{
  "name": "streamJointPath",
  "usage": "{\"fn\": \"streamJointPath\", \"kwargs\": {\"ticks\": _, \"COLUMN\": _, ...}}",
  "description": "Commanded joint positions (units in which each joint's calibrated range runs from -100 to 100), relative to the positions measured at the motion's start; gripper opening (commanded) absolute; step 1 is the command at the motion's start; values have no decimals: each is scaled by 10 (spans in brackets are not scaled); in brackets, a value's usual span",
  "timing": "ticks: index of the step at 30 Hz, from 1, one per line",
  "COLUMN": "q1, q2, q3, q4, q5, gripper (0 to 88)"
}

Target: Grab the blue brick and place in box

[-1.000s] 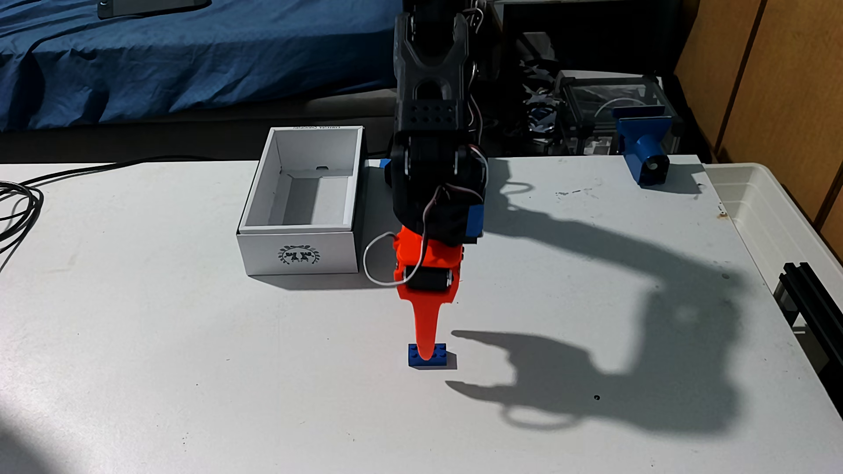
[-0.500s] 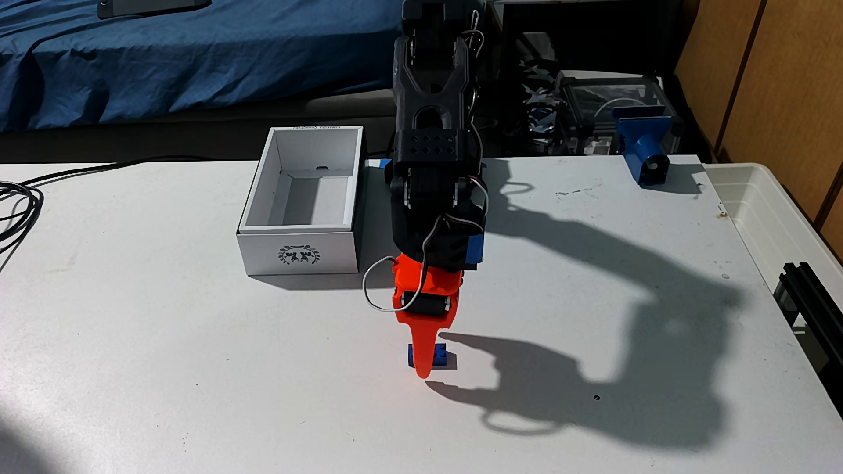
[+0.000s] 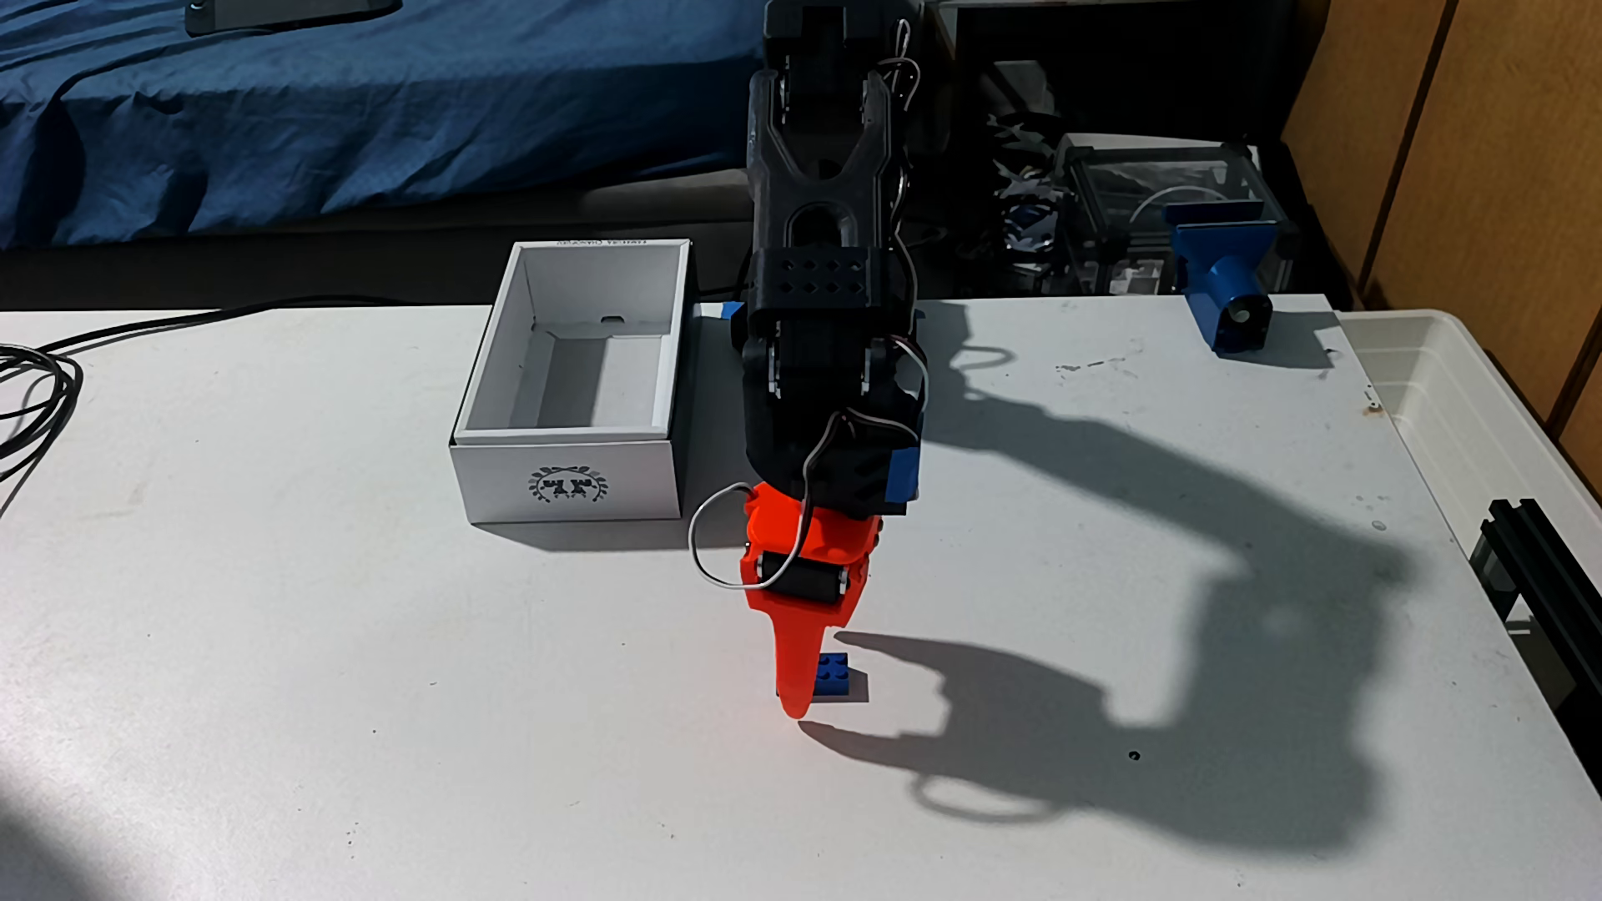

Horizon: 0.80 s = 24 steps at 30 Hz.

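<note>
White table (image 3: 347,693), lower centre: orange end effector (image 3: 796,706) down over blue brick (image 3: 836,676), jaw state unclear; grasp step, next close, lift toward box (image 3: 572,485)

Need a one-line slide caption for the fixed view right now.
Orange two-finger gripper lowered onto the small blue studded plastic brick on the white table, open white cardboard box behind.

the white table (image 3: 347,693) carries the open white box (image 3: 568,498) near its far edge and the blue brick (image 3: 839,676) nearer the camera, well apart from the box. a blue clamp-like part (image 3: 1224,286) sits at the far right corner, and black cables (image 3: 35,381) lie at the left edge.
</note>
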State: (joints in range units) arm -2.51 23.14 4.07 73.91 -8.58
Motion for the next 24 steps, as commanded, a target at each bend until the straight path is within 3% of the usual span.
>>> {"fn": "streamJointPath", "kwargs": {"ticks": 1, "q1": -14, "q2": -2, "q3": -18, "q4": 0, "q5": 4, "gripper": 262}}
{"fn": "streamJointPath", "kwargs": {"ticks": 24, "q1": -13, "q2": 12, "q3": -13, "q4": 5, "q5": 73, "gripper": 262}}
